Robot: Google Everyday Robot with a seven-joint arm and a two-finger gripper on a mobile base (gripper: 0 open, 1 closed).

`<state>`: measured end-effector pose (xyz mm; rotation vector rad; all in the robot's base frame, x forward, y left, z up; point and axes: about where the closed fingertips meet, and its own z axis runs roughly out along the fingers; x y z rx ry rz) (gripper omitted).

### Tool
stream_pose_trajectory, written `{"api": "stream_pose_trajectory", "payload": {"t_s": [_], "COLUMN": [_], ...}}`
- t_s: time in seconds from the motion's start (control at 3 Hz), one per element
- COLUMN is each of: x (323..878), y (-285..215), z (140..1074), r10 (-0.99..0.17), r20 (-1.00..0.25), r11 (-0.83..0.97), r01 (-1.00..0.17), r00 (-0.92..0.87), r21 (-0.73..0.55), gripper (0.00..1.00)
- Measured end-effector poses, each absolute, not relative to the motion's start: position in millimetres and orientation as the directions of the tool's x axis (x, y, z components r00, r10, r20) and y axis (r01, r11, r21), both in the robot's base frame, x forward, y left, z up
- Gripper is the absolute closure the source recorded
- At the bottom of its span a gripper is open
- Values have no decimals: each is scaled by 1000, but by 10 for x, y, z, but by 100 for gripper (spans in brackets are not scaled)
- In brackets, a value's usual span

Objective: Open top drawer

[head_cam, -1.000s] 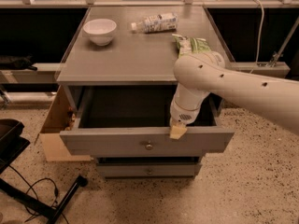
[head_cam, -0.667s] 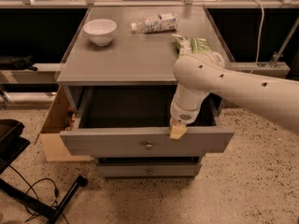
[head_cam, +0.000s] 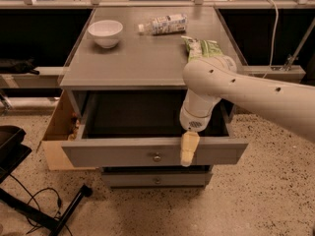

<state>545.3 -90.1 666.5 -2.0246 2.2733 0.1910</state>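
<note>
The top drawer [head_cam: 123, 153] is pulled far out of the grey cabinet; its wide grey front carries a small round metal knob [head_cam: 157, 157] at centre and its deep inside is dark. A narrower drawer [head_cam: 156, 180] with a like knob sits slightly open below it. My gripper [head_cam: 189, 149] hangs from the white arm over the drawer's front edge, a little right of the knob, with a cream-coloured finger [head_cam: 189, 147] lying against the front panel.
On the cabinet top [head_cam: 142, 58] stand a white bowl [head_cam: 105, 32], a lying plastic bottle [head_cam: 162, 24] and a green snack bag [head_cam: 203, 48]. A cardboard box [head_cam: 58, 132] sits left of the cabinet. A black stand and cables [head_cam: 29, 200] lie on the floor at left.
</note>
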Motion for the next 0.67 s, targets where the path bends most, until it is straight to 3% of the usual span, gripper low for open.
{"api": "stream_pose_trajectory", "payload": {"t_s": [0.33, 0.67], "x": [5452, 5294], "y": [-901, -935], "z": [6664, 6575], "r10": [-982, -980], "r20": [-151, -133], "r11": [113, 140], "r01": [-993, -989], "r00": [-117, -145], "r21": [33, 46], "gripper": [0, 19]}}
